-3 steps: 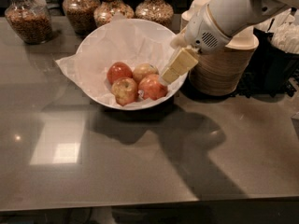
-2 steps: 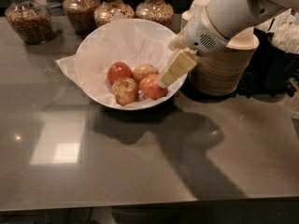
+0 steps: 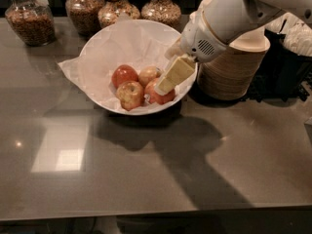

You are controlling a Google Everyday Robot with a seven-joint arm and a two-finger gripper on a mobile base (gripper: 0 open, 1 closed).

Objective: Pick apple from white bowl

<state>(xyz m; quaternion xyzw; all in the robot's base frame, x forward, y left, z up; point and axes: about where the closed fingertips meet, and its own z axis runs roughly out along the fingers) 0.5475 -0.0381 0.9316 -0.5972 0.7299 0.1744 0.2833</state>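
The white bowl [image 3: 105, 48], lined with crinkled white paper, stands at the back middle of the dark counter and holds several apples. The red-pink apple [image 3: 157, 97] lies at the bowl's right front, partly covered by my gripper's near finger. A deep-red apple [image 3: 124, 74], a yellower apple [image 3: 147, 74] and a blushed apple [image 3: 130, 94] lie beside it. My gripper [image 3: 164, 73] reaches in over the bowl's right rim with its beige fingers [image 3: 176, 73] apart. It is open, and its lower fingertip is just above the red-pink apple.
A tall stack of beige disposable bowls [image 3: 234, 67] stands right of the white bowl, behind my arm. Several glass jars of nuts [image 3: 31, 21] line the back edge. Dark items sit at the far right [image 3: 287, 67]. The counter's front edge [image 3: 156, 211] runs along the bottom.
My gripper has moved a little left and down, further into the bowl and closer to the red-pink apple. The apples and the bowl have not moved.
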